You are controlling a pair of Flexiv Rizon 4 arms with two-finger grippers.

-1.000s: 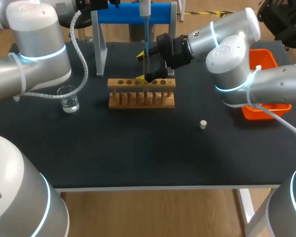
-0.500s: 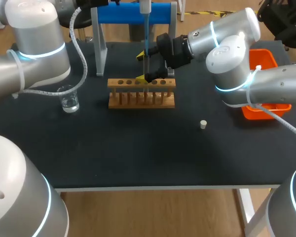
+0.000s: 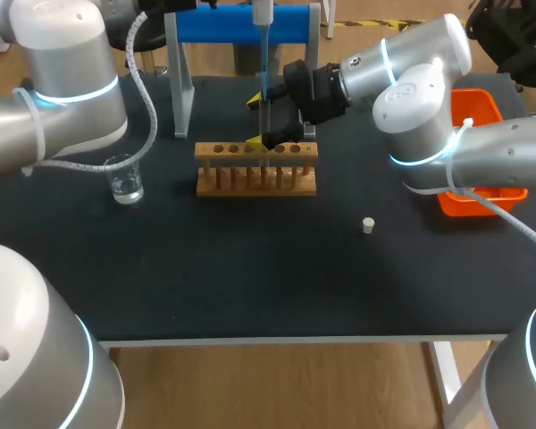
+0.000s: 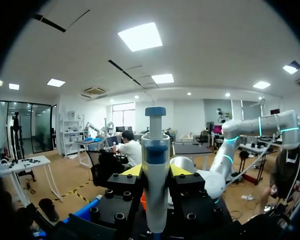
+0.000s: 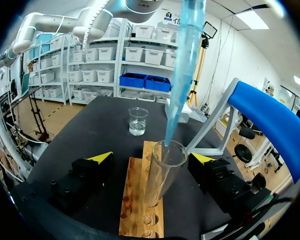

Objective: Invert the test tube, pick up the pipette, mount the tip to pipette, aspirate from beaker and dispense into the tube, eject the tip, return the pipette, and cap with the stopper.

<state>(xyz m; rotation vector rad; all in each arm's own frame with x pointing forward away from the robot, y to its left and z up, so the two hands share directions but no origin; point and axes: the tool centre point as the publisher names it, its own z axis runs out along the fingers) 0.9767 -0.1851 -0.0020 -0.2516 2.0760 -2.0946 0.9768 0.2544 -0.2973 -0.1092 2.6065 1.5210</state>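
My left gripper (image 4: 155, 170) is shut on the white and blue pipette (image 4: 155, 145), which hangs upright over the rack (image 3: 256, 168). Its pale blue tip (image 3: 264, 80) (image 5: 182, 65) reaches down into the mouth of the clear test tube (image 5: 162, 175). The tube stands upright in the wooden rack (image 5: 142, 200). My right gripper (image 3: 257, 122) (image 5: 151, 158) is open, one finger on each side of the tube and neither touching it. The glass beaker (image 3: 124, 179) (image 5: 138, 121) with a little water stands left of the rack. The small white stopper (image 3: 368, 225) lies on the table to the right.
A blue and grey pipette stand (image 3: 241, 25) (image 5: 270, 120) rises behind the rack. An orange bin (image 3: 478, 152) sits at the table's right edge, partly behind my right arm. The black tabletop (image 3: 250, 268) in front of the rack is bare.
My left arm's elbow has shifted slightly. The pipette, the tube and my right gripper stay where they were.
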